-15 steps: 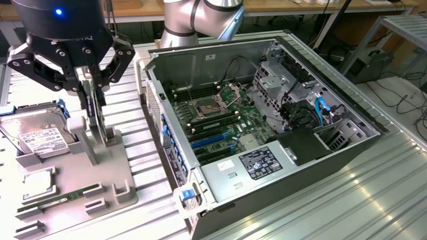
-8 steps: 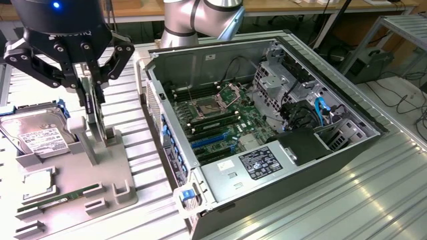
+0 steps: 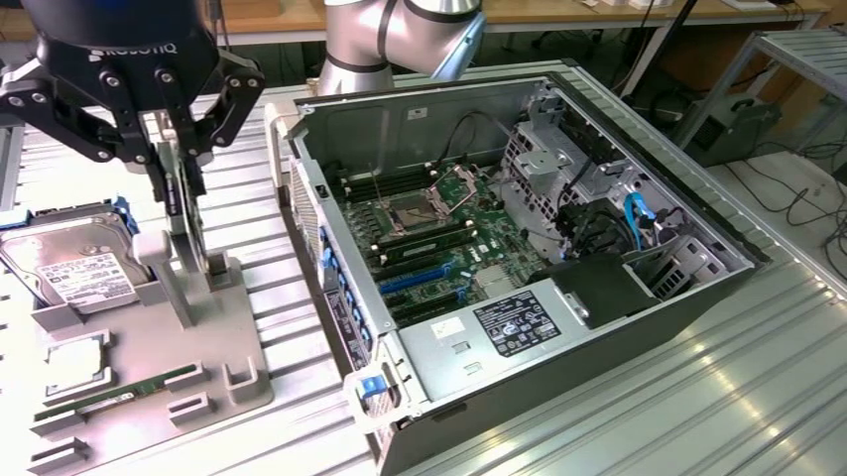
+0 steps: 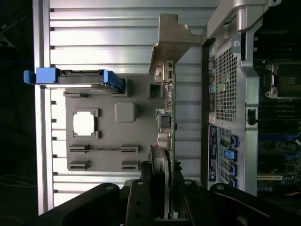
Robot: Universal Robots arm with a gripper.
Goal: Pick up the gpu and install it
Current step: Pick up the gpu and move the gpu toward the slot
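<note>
The gpu (image 3: 185, 233) stands on edge over the grey holder tray (image 3: 225, 347) at the exterior view's left, with its lower edge down at the tray's upright posts. My gripper (image 3: 177, 174) comes down from above, and its black fingers are shut on the card's upper edge. In the wrist view the gpu (image 4: 167, 122) appears edge-on, a thin green board with dark parts, and its silver bracket (image 4: 171, 40) is at the far end. The gripper (image 4: 163, 197) clamps it from both sides. I cannot tell whether the card is clear of its slot.
A hard drive (image 3: 73, 263) in a blue caddy, a CPU (image 3: 73, 362) and a RAM stick (image 3: 119, 392) lie in the same tray. The open computer case (image 3: 530, 248) lies to the exterior view's right, with blue expansion slots (image 3: 417, 278) on its motherboard. Ribbed metal table all around.
</note>
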